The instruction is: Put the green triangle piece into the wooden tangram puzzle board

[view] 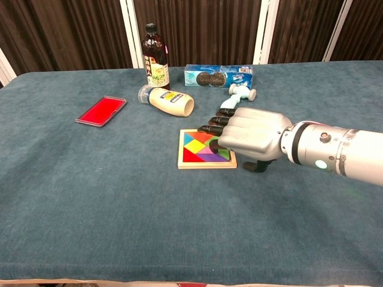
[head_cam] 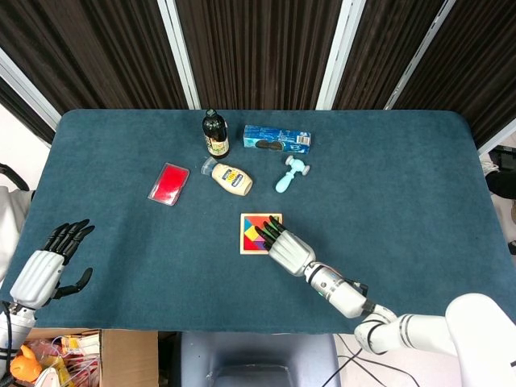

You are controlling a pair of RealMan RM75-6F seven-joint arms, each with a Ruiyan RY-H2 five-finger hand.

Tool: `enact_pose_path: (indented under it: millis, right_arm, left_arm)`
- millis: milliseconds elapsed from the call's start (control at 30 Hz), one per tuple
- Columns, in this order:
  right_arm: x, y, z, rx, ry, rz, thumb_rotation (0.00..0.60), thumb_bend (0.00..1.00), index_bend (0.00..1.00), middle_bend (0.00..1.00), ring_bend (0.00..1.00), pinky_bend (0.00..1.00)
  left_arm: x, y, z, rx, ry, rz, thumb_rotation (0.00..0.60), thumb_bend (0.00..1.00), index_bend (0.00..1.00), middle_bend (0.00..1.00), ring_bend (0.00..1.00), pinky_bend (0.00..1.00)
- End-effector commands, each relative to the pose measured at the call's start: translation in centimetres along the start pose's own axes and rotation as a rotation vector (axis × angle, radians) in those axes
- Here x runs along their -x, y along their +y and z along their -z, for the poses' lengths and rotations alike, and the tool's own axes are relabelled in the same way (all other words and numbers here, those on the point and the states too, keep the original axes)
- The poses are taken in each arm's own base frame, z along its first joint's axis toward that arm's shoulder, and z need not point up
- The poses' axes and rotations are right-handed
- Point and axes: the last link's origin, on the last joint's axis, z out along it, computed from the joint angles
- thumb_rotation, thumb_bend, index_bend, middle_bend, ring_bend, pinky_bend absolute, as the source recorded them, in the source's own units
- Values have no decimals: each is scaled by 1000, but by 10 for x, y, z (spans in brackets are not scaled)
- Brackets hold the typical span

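Observation:
The square wooden tangram board [head_cam: 250, 244] [view: 198, 163] lies near the middle of the blue table, filled with coloured pieces. My right hand [head_cam: 290, 251] [view: 252, 137] reaches over its right side from the near right, dark fingers [view: 213, 128] stretched onto the pieces. A sliver of the green triangle piece [view: 223, 155] shows flat in the board's near right corner, just under that hand; the rest of it is hidden. I see nothing gripped in the right hand. My left hand [head_cam: 48, 267] hovers open at the table's near left edge, far from the board, fingers spread.
Behind the board are a dark sauce bottle [head_cam: 214, 135], a blue box [head_cam: 276, 139], a lying mayonnaise bottle [head_cam: 230, 177], a light blue toy hammer [head_cam: 289, 173] and a red flat case [head_cam: 168, 184]. A cardboard box [head_cam: 105, 355] sits below the near left edge.

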Motion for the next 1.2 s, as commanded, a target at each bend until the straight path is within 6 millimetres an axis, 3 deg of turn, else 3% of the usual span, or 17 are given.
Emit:
enact_pose_path:
  millis: [33, 867, 1200]
  right_arm:
    - [0, 0, 1, 1, -1, 2, 600, 502, 390, 0, 0, 0]
    - [-4, 10, 8, 38, 22, -28, 600, 502, 377, 0, 0, 0]
    - [-3, 23, -12, 92, -11, -59, 600, 502, 299, 0, 0, 0]
  left_arm:
    - [0, 0, 0, 0, -1, 0, 600, 461, 0, 0, 0, 34]
    - [1, 0, -2, -4, -1, -3, 600, 460, 0, 0, 0, 34]
    - [2, 0, -5, -5, -6, -7, 600, 459, 0, 0, 0, 34]
